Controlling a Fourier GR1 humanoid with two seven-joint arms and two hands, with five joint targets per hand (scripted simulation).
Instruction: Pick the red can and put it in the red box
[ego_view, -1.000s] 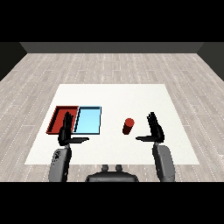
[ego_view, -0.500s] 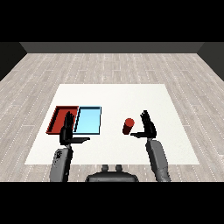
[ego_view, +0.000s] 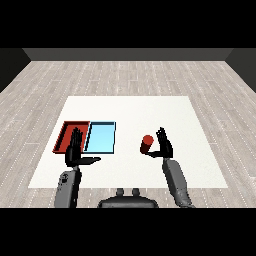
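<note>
The red can stood upright on the tabletop, its long axis vertical, toward the near edge and a little right of the middle. My right hand was just beside it on the side of the right edge, palm turned toward the can. Its fingers were spread and mostly straight, holding nothing; I could not tell whether the thumb already brushed the can's lower side. That hand was plainly the nearer one, so I judged the grasp to be its job: close in leftward and curl round the can.

The red tray lay well apart toward the left edge, touching the light blue tray, which sat between it and the can. My left hand hung over the near rim of the red tray, open and flat, empty.
</note>
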